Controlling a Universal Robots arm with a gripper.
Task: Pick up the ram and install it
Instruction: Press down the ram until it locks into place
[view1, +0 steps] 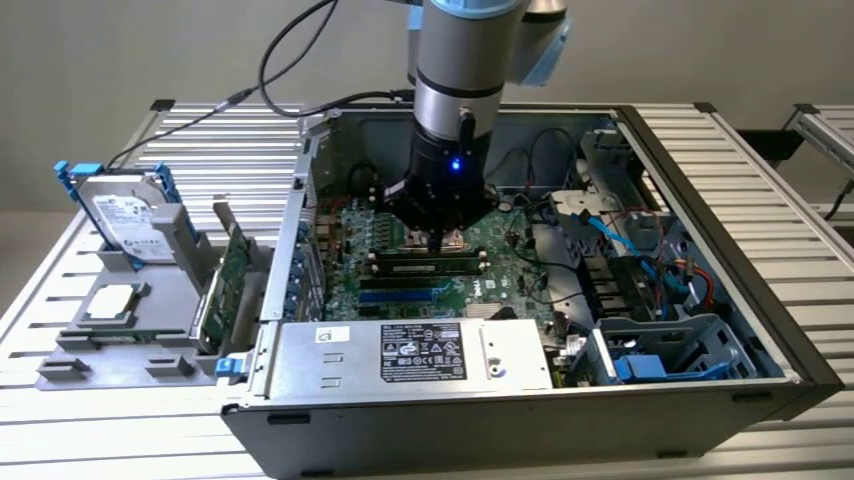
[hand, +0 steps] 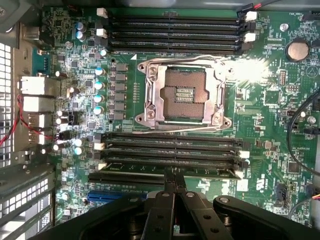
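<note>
My gripper (view1: 441, 238) hangs inside the open computer case (view1: 694, 180), low over the big green motherboard (hand: 260, 115). In the wrist view its two black fingers (hand: 167, 195) lie pressed together, so the gripper (hand: 173, 174) is shut with nothing between them. The ram (hand: 200, 171), a long thin green stick seen edge-on, sits in a memory slot just past the CPU socket (hand: 182, 95). The fingertips meet right at the ram's upper edge, about mid-length. In the exterior view the ram (view1: 427, 267) lies in the slots just below the gripper.
More empty memory slots (hand: 175, 35) run on the socket's far side. A power supply (view1: 414, 352) fills the case's near edge. Cables and a drive cage (view1: 661, 350) crowd the exterior view's right. Outside the case stand a wider green card (view1: 230, 275) and a hard drive (view1: 127, 215).
</note>
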